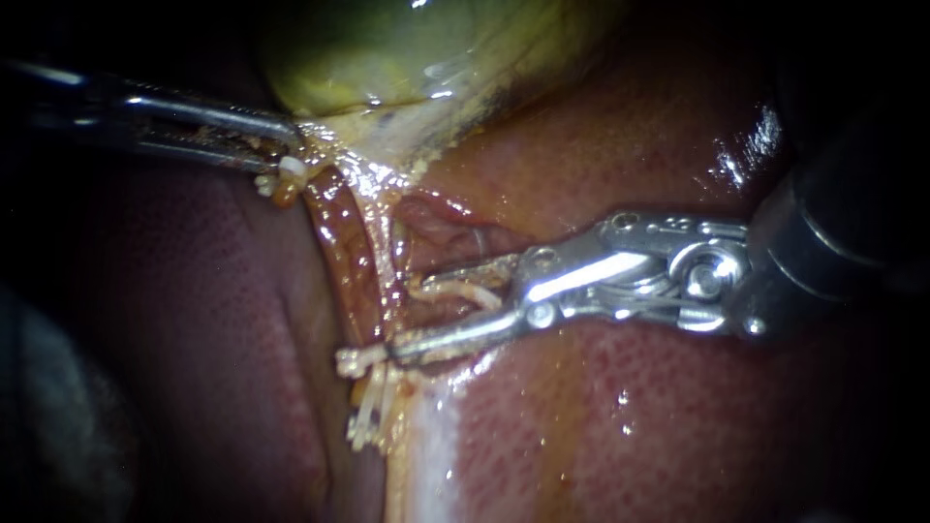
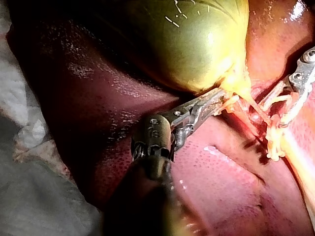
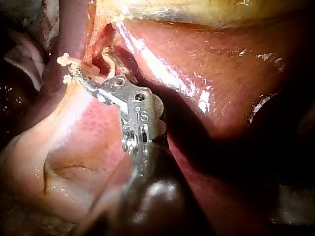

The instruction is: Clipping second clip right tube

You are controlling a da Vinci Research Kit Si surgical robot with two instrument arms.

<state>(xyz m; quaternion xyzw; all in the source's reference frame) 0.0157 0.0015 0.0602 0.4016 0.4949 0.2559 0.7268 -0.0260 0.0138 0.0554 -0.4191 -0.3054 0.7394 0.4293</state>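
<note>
Liver (image 1: 630, 426) all round, one gallbladder (image 1: 387, 48) above, its neck pinched by the left instrument (image 1: 289, 147). Two tubes (image 1: 339, 252) — right instrument (image 1: 402, 316) gapes wide, one white clip (image 1: 460, 291) between its jaws.

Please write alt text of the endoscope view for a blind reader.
The right instrument, metal jaws open with a white clip between them, reaches the reddish tubes on the red liver. The left instrument grips the yellow-green gallbladder's neck.

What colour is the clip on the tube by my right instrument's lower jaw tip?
Cream-white; the clip shows best in the endoscope view.
</note>
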